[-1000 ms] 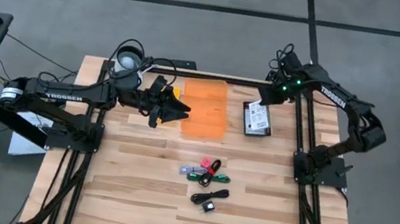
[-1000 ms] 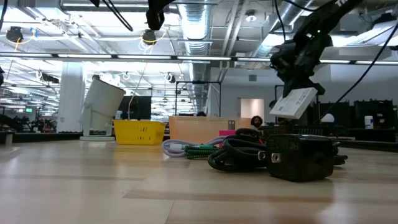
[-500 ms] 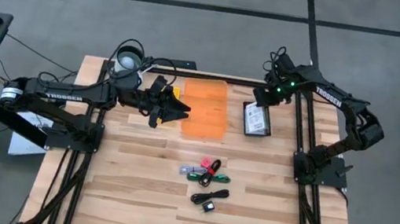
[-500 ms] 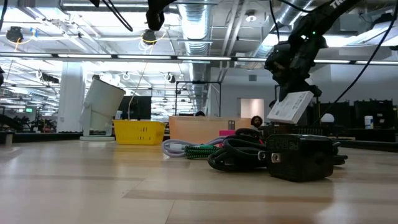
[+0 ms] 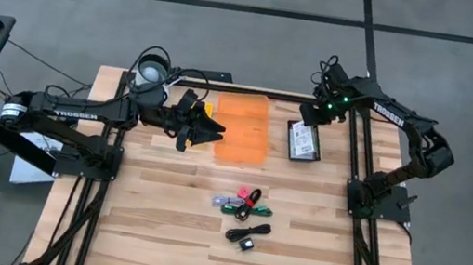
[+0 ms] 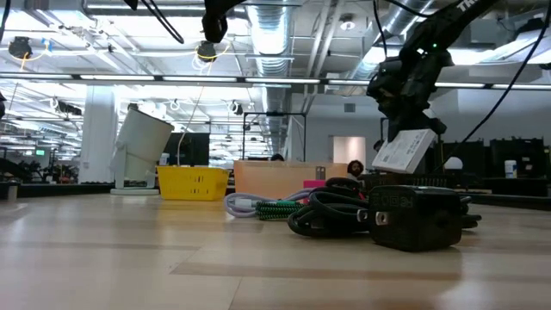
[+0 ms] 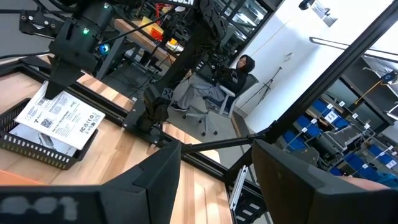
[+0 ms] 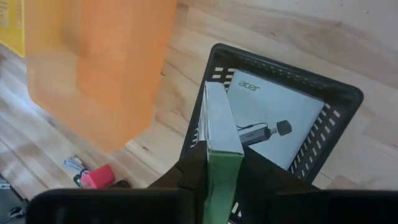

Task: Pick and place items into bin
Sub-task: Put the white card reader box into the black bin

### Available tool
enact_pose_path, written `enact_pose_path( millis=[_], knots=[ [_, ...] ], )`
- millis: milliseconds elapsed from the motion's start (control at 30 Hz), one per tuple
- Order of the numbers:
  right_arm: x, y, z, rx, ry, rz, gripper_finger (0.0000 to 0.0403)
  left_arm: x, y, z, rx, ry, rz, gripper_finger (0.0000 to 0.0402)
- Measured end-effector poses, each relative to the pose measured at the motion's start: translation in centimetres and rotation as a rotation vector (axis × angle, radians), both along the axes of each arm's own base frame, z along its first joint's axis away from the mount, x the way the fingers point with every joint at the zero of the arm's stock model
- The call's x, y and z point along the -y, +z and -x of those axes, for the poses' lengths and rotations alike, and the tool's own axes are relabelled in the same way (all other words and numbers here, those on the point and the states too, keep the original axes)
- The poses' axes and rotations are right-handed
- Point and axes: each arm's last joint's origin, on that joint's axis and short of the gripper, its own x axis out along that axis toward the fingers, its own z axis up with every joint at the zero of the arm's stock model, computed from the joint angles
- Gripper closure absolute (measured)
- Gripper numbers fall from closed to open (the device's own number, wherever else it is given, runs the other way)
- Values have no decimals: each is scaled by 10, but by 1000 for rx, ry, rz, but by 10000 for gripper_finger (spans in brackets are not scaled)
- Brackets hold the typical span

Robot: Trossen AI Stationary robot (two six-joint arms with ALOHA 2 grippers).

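Card (image 6: 405,150) now lower over bin (image 8: 336,118)

Matt wooden plank table (image 5: 157,224), black plastic mesh bin (image 8: 339,118), translucent orange plastic box (image 5: 242,129).

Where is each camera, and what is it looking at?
High view: above, straight down on the table, both arms, the black bin.
Low view: at tabletop height, looking across cables into the room; right gripper holds the card.
Left wrist view: past its own fingers at the bin.
Right wrist view: down over its fingers at the card above the bin.
All four share the card.
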Motion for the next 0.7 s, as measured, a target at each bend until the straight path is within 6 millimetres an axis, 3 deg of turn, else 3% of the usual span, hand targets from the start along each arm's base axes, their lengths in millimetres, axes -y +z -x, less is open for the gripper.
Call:
enact_pose_path(
  millis=[700],
  knots=[
    [0,0,0,0,-8,-1,337,0,-2,0,-21,0,4,212]
  ],
)
